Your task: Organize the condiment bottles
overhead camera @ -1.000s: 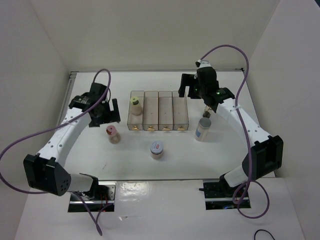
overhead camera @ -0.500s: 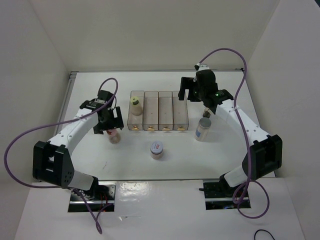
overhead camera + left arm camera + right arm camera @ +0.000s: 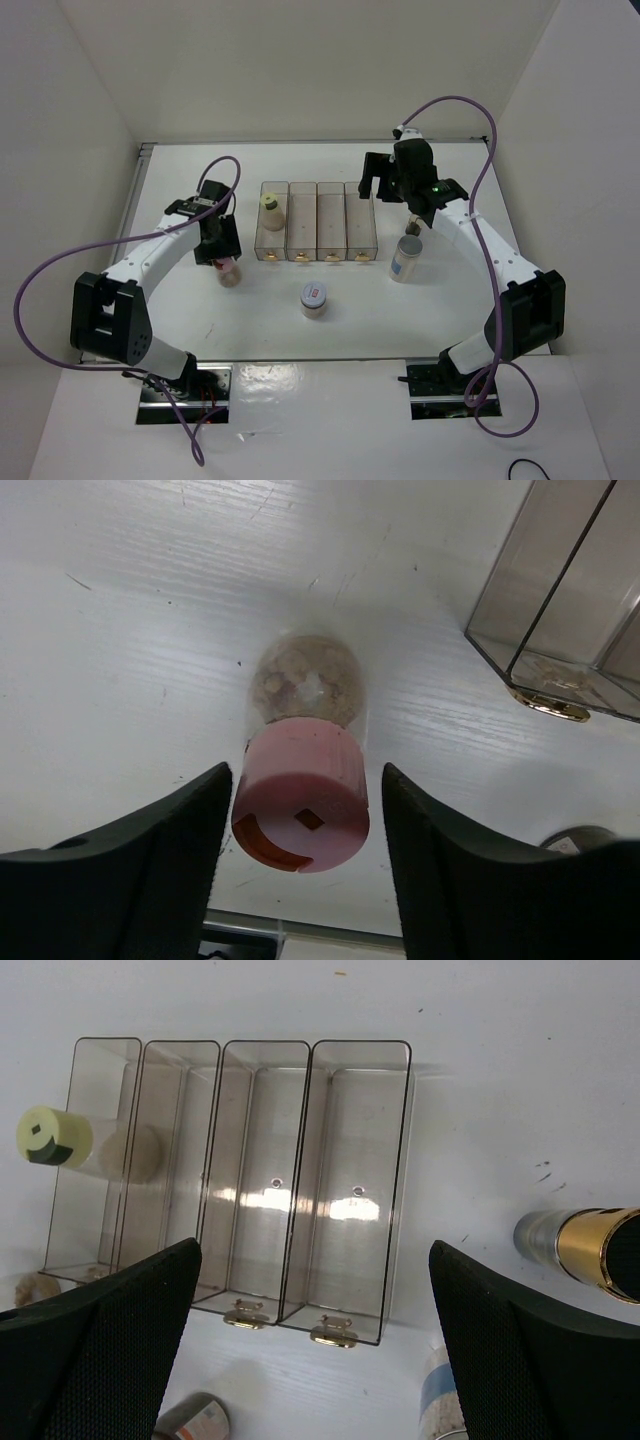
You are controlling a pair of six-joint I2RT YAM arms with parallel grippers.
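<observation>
The left gripper (image 3: 305,795) straddles the pink-lidded jar (image 3: 300,815); plain only from its wrist.

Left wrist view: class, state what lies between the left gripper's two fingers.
The pink-lidded jar stands between the fingers of the open left gripper; the left wrist view shows this plainly.

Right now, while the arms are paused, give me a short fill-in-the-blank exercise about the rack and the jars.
1. The clear plastic rack has ___ compartments.
2. Seen from the top camera, the yellow-lidded jar stands in the rack's ___ compartment.
3. The left gripper is ___, with one finger on each side of the pink-lidded jar.

Missing words: four; leftmost; open
</observation>
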